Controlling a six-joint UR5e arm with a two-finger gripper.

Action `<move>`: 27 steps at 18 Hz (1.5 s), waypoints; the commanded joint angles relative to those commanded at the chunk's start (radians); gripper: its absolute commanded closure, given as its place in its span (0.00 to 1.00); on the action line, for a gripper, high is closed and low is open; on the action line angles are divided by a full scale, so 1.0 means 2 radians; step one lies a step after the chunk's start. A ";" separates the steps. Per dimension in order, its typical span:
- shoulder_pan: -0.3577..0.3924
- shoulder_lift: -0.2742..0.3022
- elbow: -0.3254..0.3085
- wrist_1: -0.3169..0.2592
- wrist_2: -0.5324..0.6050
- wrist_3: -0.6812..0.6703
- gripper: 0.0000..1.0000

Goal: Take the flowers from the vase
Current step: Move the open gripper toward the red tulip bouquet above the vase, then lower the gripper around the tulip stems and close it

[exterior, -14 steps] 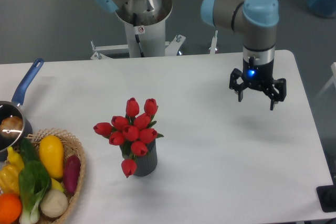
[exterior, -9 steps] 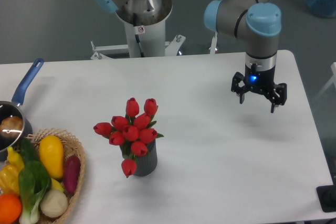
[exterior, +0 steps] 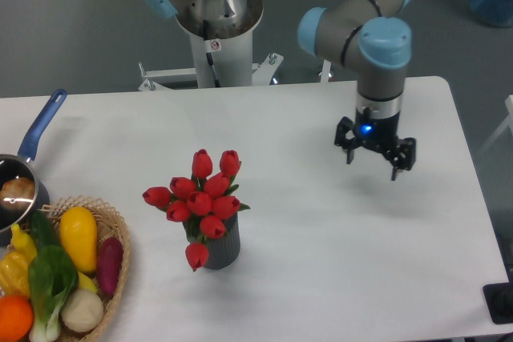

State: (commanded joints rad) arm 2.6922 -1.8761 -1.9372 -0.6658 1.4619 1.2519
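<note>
The flowers [exterior: 200,198] stand in the vase [exterior: 222,247], near the front of the white bench [exterior: 321,262] and left of its middle; one red head droops over the vase's left rim. The pincer [exterior: 373,159] hangs above the bench well to the right and farther back, its fingers apart and empty, pointing down. At the far left sit a wicker basket [exterior: 120,262] of vegetables and what looks like a blue-handled saucepan [exterior: 20,182], partly cut off.
</note>
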 joint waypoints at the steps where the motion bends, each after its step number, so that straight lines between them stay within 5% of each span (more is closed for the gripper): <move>1: -0.006 0.000 0.000 0.001 -0.003 -0.003 0.00; 13: -0.036 0.065 -0.005 -0.004 -0.229 -0.048 0.00; 22: -0.088 0.082 -0.005 -0.002 -0.239 -0.107 0.00; 27: -0.089 0.081 -0.003 -0.002 -0.301 -0.112 0.00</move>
State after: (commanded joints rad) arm 2.5142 -1.7134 -1.9436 -0.6688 0.8608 1.0278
